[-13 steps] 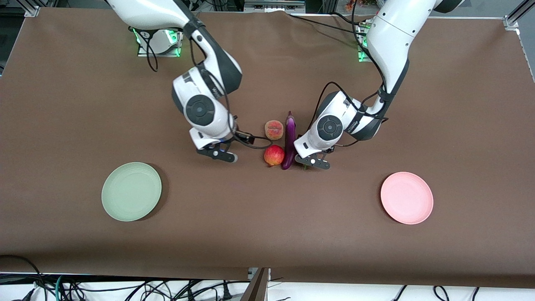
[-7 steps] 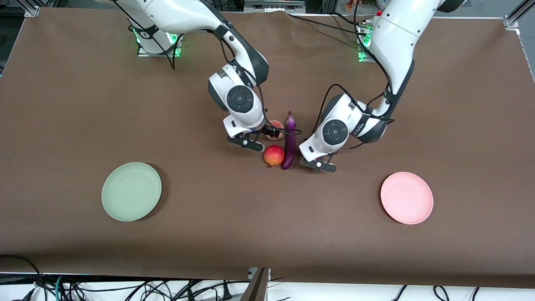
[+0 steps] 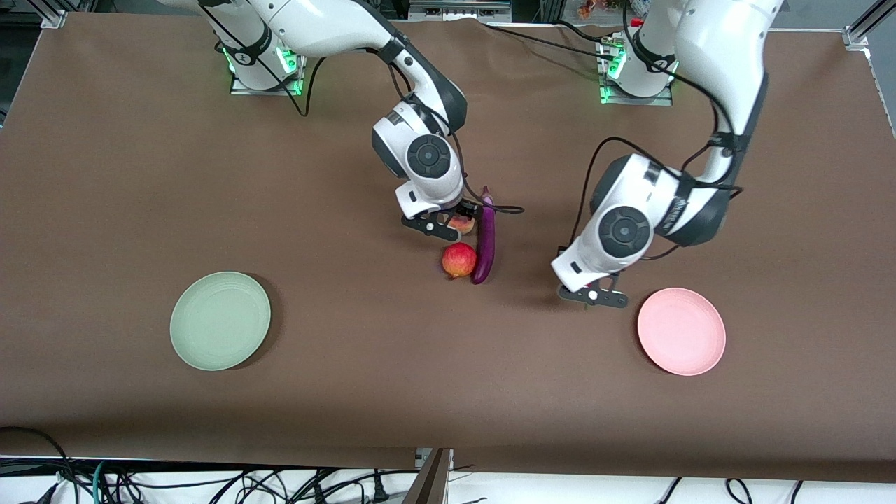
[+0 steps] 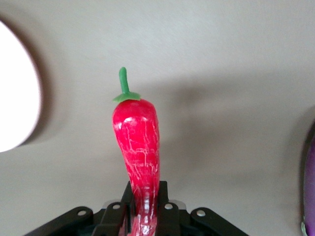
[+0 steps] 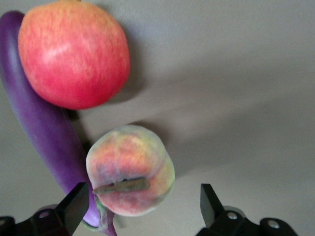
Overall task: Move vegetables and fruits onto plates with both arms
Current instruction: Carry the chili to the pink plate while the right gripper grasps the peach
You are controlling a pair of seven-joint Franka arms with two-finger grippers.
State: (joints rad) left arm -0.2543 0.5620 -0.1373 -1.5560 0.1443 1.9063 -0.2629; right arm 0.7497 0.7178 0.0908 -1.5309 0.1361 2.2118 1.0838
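Red chili carried by left gripper toward pink plate.

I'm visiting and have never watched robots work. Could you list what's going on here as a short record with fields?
Left claw: shut on the chili pepper, up in the air beside the pink plate
Right claw: open around the peach, not yet closed
Eggplant: on the table, beside the peach
Pomegranate: on the table, touching the eggplant, nearer the front camera than the peach
Green plate: nothing on it
Pink plate: nothing on it
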